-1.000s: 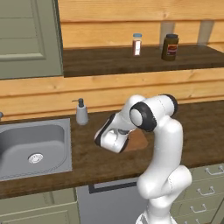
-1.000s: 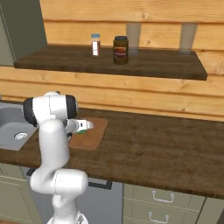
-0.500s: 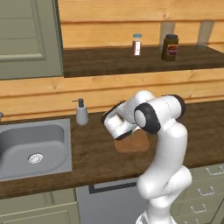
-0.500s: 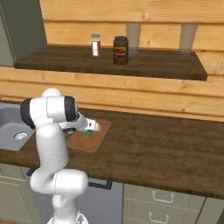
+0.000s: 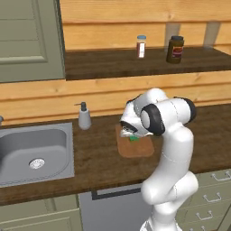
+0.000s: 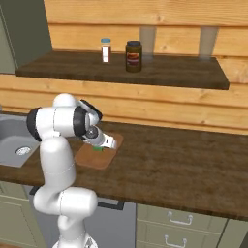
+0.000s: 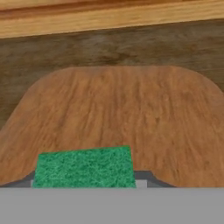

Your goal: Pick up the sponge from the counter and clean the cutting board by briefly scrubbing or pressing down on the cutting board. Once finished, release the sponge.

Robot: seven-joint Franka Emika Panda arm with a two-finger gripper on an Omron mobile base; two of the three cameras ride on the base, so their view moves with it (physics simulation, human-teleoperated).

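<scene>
The green sponge [image 7: 83,168] sits between my gripper's [image 7: 85,179] dark fingertips [image 7: 146,176], low over the cutting board [image 7: 118,109]. From the left base, the gripper [image 5: 131,134] is shut on the sponge [image 5: 134,138] around the middle of the reddish-brown cutting board [image 5: 140,150] on the dark counter [image 5: 94,158]. In the right base view the sponge [image 6: 98,148] shows as a green spot under the hand [image 6: 100,144], on or just above the board [image 6: 99,160]; I cannot tell whether it touches.
A steel sink [image 5: 31,153] is set in the counter to the left, with a soap dispenser [image 5: 84,116] to the right of it. The shelf above holds a dark jar [image 5: 175,49] and a small shaker [image 5: 141,46]. A wooden wall backs the counter.
The hand has shifted slightly over the board, carrying the sponge along. The board has shifted slightly; other things stayed put.
</scene>
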